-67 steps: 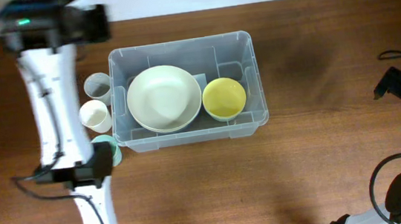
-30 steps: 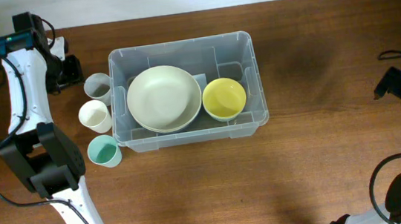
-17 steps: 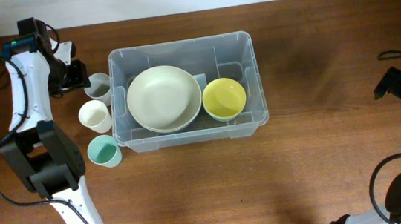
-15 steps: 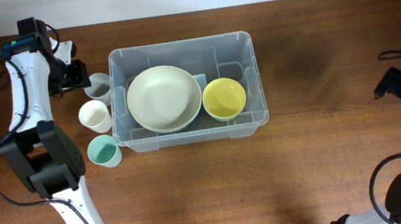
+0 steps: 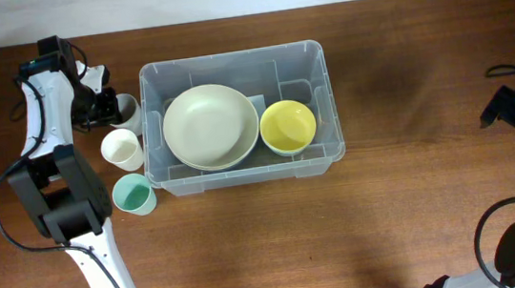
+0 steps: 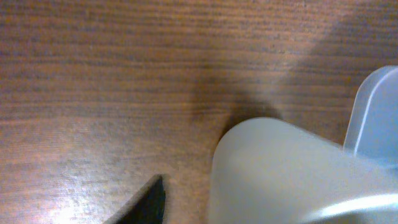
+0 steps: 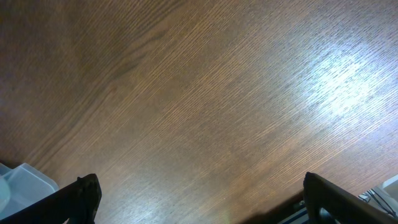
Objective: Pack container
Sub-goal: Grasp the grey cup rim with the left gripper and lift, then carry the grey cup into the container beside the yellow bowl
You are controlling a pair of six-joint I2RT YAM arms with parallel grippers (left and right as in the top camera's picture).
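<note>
Having swung in, the left gripper point(image 5: 103, 101) is low and closing, grey cup point(image 5: 126, 108) at its 3 o'clock, container point(image 5: 229, 58) just beyond it.

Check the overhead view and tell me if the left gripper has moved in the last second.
Yes. The left gripper has shifted right, closer to the container's left wall, and is now at the grey cup beside it.

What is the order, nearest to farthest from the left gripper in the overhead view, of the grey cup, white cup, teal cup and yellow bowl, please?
1. grey cup, right beside the left gripper.
2. white cup, next down the image, left of the container.
3. teal cup, lower still.
4. yellow bowl, inside the container's right end.
</note>
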